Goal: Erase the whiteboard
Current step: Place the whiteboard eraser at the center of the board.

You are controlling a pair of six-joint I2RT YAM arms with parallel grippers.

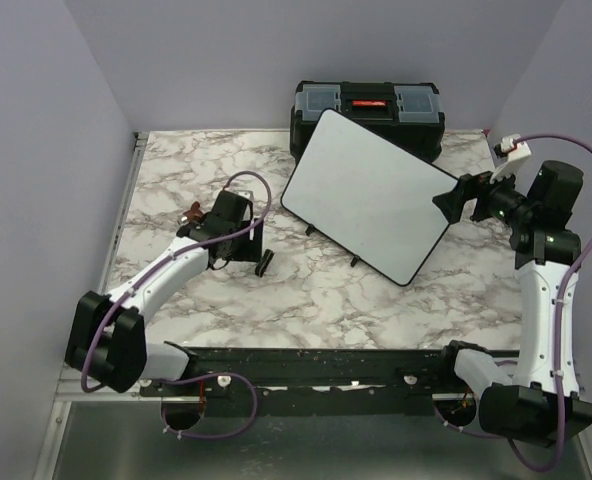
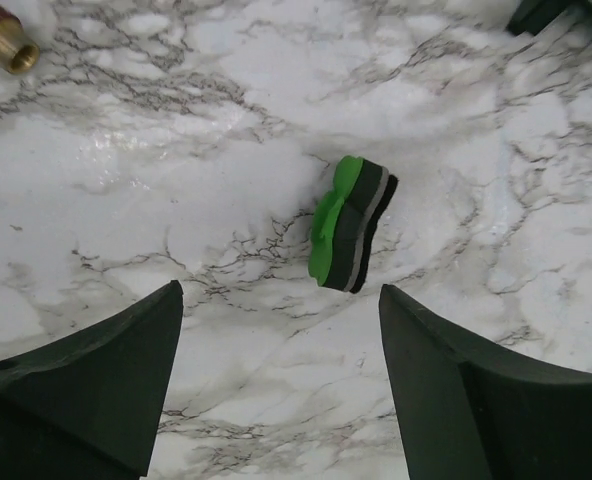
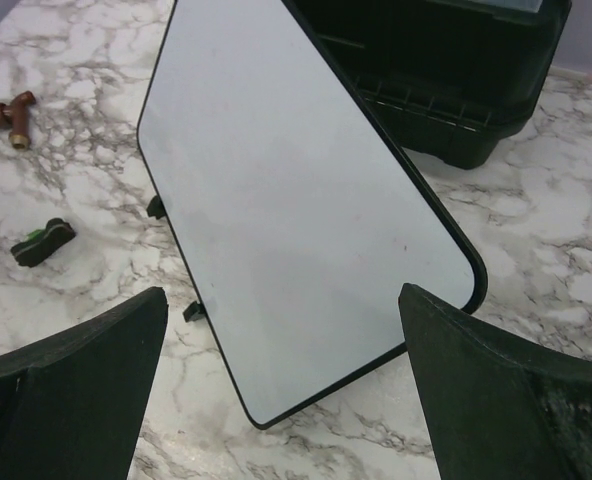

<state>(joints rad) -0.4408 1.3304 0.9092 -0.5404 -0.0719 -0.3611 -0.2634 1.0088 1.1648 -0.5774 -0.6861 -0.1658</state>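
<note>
Hovering over the marble table (image 2: 126, 180), the left claw (image 2: 278, 290) is released, its two dark fingers spread wide with nothing between them. A small eraser (image 2: 351, 225), with green, grey and black layers, lies on the marble just ahead of that claw, roughly centred on the gap and slightly nearer the right finger, touching neither. Farther ahead and off to the claw's left sits a reddish-brown part with a brass tip (image 2: 1, 35).

The right claw (image 3: 282, 292) is also released, its fingers as far apart as they go and gripping nothing. The whiteboard (image 3: 296, 200) stands right in front of it, tilted on small black feet (image 3: 156, 207), and its nearest rounded corner falls within the span of the open fingers. From above, this claw sits just beside the board's right edge, but whether they touch cannot be told. The board's face looks plain and pale. Beyond the board, on the far side from the claw, is a black toolbox (image 1: 368, 105) with a red latch, close behind the board's upper edge.
</note>
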